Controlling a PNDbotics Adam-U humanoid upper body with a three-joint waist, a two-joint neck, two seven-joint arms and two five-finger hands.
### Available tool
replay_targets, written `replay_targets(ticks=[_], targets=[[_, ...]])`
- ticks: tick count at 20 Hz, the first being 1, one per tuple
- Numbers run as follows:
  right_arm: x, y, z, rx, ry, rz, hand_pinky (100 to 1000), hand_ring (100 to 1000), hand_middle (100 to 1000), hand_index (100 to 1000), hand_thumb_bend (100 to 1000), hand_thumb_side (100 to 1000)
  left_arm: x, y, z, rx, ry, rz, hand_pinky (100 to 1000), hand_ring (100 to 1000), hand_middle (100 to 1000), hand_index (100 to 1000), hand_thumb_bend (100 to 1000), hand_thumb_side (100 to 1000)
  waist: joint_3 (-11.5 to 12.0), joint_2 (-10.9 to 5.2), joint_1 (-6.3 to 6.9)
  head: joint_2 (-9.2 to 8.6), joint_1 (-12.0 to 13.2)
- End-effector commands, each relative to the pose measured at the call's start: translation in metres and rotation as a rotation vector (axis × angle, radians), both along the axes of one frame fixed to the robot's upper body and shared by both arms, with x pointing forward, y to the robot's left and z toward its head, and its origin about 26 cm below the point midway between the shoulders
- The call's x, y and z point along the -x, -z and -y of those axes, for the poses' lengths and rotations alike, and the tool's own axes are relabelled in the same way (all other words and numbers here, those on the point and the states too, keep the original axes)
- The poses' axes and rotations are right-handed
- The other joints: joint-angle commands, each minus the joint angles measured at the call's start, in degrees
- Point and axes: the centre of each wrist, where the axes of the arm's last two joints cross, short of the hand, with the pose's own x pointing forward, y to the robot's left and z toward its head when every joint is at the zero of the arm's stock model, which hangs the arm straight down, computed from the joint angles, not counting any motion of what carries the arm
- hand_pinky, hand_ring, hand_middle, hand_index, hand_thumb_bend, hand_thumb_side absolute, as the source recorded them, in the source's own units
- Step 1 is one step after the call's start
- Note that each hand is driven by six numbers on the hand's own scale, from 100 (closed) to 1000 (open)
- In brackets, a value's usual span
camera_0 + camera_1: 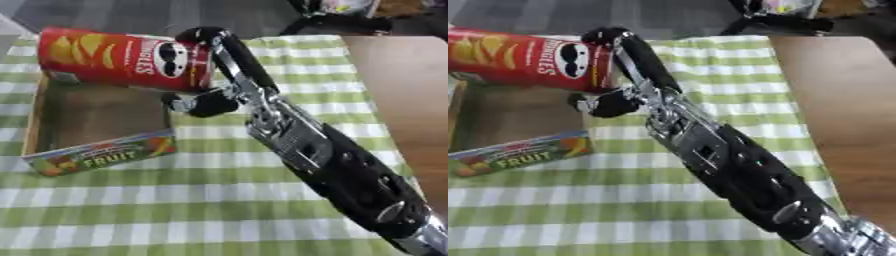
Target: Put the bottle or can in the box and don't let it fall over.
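Clearly the right robot hand (219, 75) is clamped on the red crisp can (127, 57): its fingers curl over the can's near end from above while the thumb (197, 104) presses up from beneath. The can lies on its side in the grip, nearly level, its far end pointing to the robot's left, and it hangs above the far edge of the cardboard box (35, 112) rather than resting in it. How the can's lid end looks cannot be made out, since the fingers cover it. The black and silver arm (350, 175) runs from the lower right corner up to the hand and hides a strip of the counter behind it. The box sits open on the green checked cloth (175, 210), its near wall printed with fruit; in the right eye view its left side is cut off. To the right, bare brown counter (402, 95) shows beyond the cloth's edge.
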Motion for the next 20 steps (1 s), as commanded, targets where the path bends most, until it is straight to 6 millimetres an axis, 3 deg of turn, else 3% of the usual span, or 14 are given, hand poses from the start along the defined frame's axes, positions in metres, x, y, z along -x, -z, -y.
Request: replay_targets(ticks=[1, 7, 9, 11, 17, 20], targets=[[-0.002, -0.007, -0.005, -0.003, -0.008, 0.023, 100, 299, 175, 357, 482, 100, 0.001, -0.013, -0.004, -0.024, -0.006, 0.039, 623, 627, 624, 727, 100, 641, 0.2, -1.22, -0.45, -0.28, -0.4], [-0.007, -0.004, -0.013, 0.005, -0.009, 0.014, 100, 316, 200, 379, 476, 100, 0.0, -0.015, -0.002, -0.02, -0.001, 0.048, 623, 626, 623, 727, 100, 641, 0.7, -0.83, -0.49, -0.65, -0.8], [-0.007, -0.003, -0.014, 0.011, -0.007, 0.015, 100, 340, 232, 404, 474, 100, 0.0, -0.016, -0.002, -0.02, 0.0, 0.05, 623, 626, 623, 727, 100, 641, 0.7, -0.78, -0.52, -0.72, -0.9], [-0.007, -0.003, -0.015, 0.015, -0.007, 0.019, 114, 426, 331, 485, 498, 100, 0.0, -0.016, -0.002, -0.019, 0.001, 0.05, 624, 626, 623, 727, 100, 641, 0.7, -0.76, -0.54, -0.75, -0.9], [-0.003, -0.005, -0.016, 0.048, -0.047, 0.028, 462, 693, 566, 686, 666, 100, 0.0, -0.016, -0.002, -0.019, -0.002, 0.052, 624, 625, 623, 726, 100, 641, 0.7, -0.82, -0.58, -0.86, -0.8], [-0.002, -0.007, -0.016, 0.089, -0.074, 0.027, 679, 870, 741, 809, 838, 236, 0.0, -0.016, -0.002, -0.02, -0.002, 0.052, 624, 625, 623, 726, 100, 641, 0.7, -0.85, -0.58, -0.89, -0.7]])
